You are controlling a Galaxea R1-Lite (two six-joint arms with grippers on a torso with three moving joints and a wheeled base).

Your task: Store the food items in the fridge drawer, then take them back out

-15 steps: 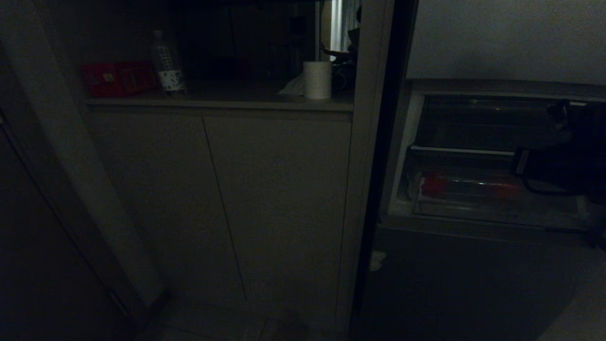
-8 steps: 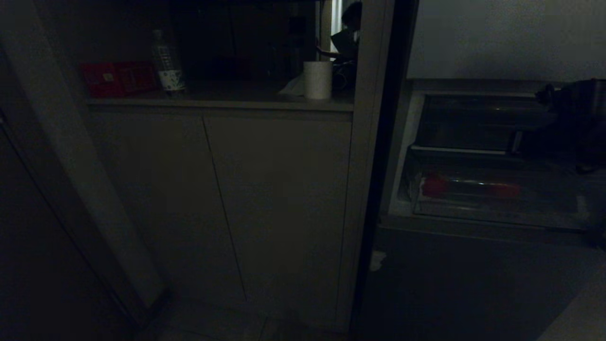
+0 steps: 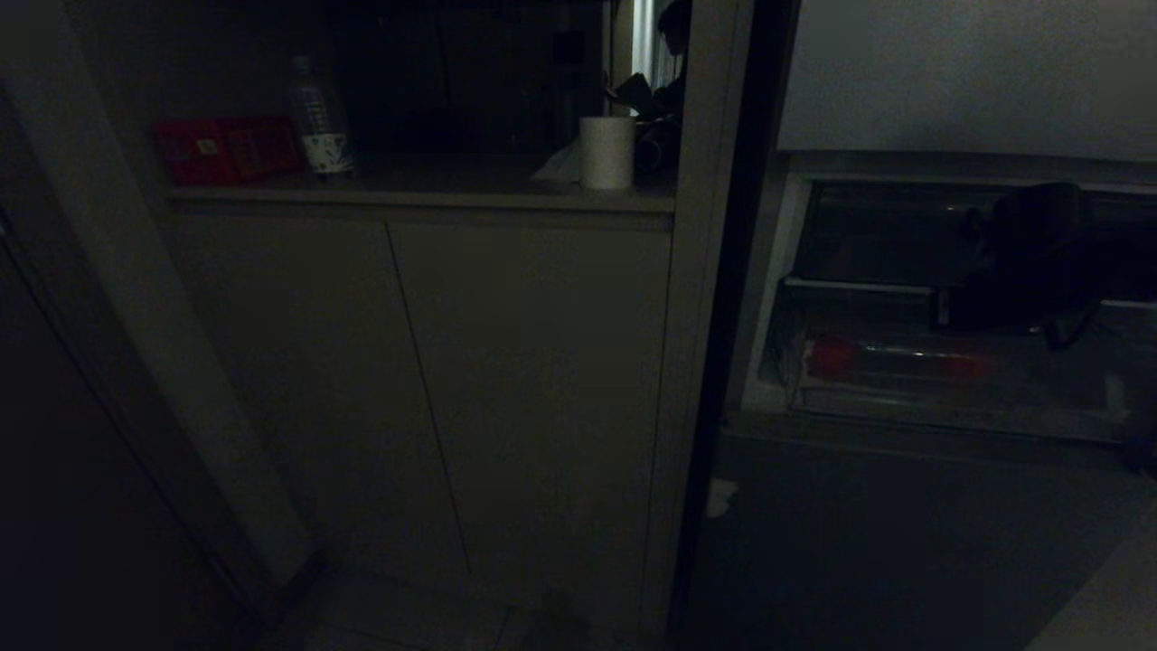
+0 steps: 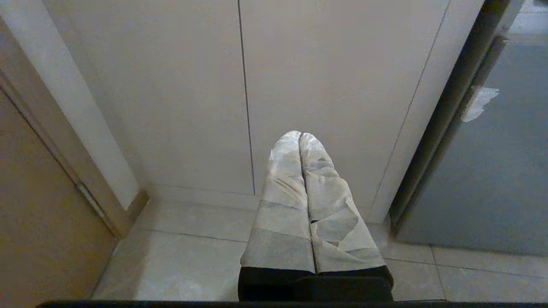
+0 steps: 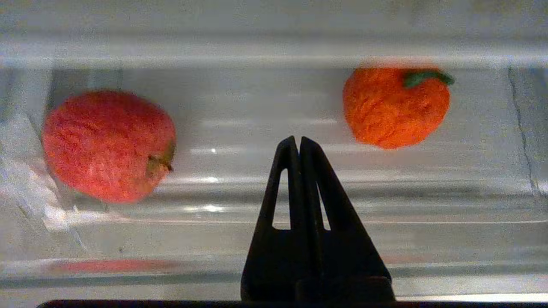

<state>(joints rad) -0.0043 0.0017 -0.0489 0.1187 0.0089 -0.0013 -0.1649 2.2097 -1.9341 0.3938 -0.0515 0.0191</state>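
my right gripper [image 5: 299,143] is in front of the clear fridge drawer [image 5: 274,239], fingers pressed together with nothing between them, tips pointing at the gap between the two food items. both lie inside the drawer on its ribbed bottom, well apart: a red apple [image 5: 109,145] on one side, stem end turned toward the middle, and an orange-red lumpy fruit with a green stem [image 5: 396,107] on the other, further back. neither touches my fingers. in the head view the right arm is a dark shape [image 3: 1021,262] just above the drawer [image 3: 949,407], red blobs visible through its see-through front. my left gripper [image 4: 299,141] hangs low by the pale cabinet doors [image 4: 205,94] over the tiled floor [image 4: 188,252], its wrapped fingers closed on each other, holding nothing.
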